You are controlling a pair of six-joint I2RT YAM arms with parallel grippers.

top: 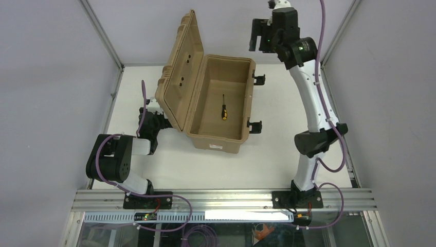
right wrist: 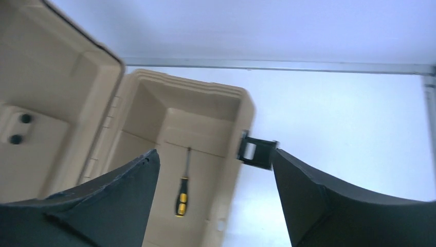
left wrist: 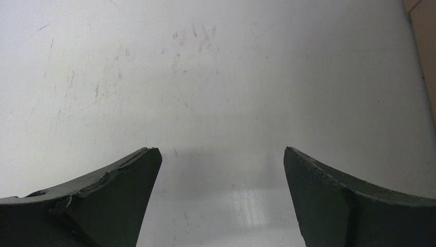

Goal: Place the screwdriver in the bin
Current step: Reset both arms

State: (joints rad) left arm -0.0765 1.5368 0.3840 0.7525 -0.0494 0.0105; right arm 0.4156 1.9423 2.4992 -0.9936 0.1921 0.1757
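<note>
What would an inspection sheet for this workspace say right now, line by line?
Surface: white table, lightly scuffed in the left wrist view.
Job's things: bin stands open, lid tilted up on its left; screwdriver lies flat on the bin floor.
Clutter: nothing seen.
Grippers: left gripper open, low over bare table beside the lid; right gripper open, raised high by the bin, holding nothing.
Cables: purple cables loop along both arms.
Surroundings: grey walls on three sides; metal rail at the near edge.
</note>
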